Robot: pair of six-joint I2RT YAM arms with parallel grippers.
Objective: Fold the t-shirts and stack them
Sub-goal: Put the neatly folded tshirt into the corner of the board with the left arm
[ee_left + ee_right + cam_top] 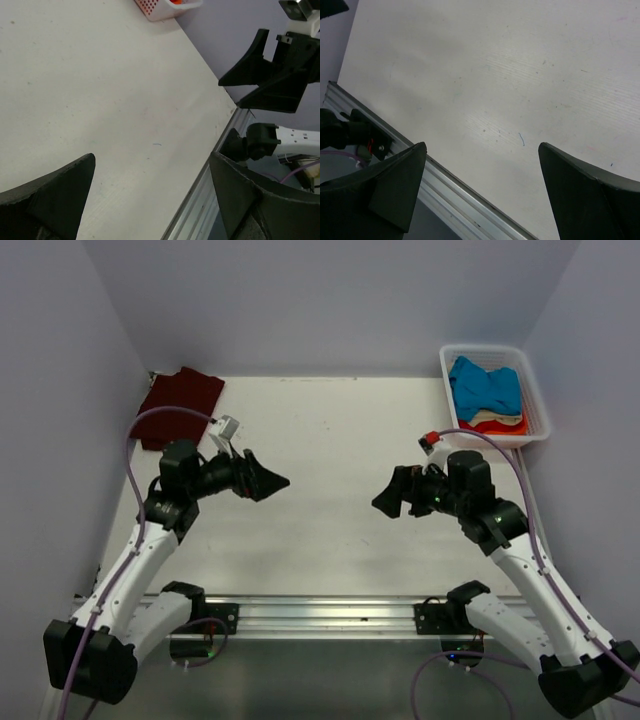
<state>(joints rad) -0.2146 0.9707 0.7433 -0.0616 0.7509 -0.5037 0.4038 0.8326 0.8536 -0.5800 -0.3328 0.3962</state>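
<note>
A dark maroon t-shirt (pixel 181 402) lies folded at the table's far left corner. A bright blue t-shirt (pixel 484 386) lies on top of a cream one and an orange-red one (pixel 500 426) in the white slatted basket (pixel 538 400) at the far right. My left gripper (pixel 270 480) is open and empty above the table's left middle. My right gripper (pixel 388 498) is open and empty above the right middle. The two point at each other. Both wrist views (pixel 152 160) (pixel 482 150) show wide jaws over bare table.
The white table (pixel 320 490) ends at a metal rail (pixel 320 612) at the near edge, also in the wrist views (pixel 200 205) (pixel 450 185). Grey walls close the left, far and right sides. The basket's corner (pixel 160 9) shows in the left wrist view.
</note>
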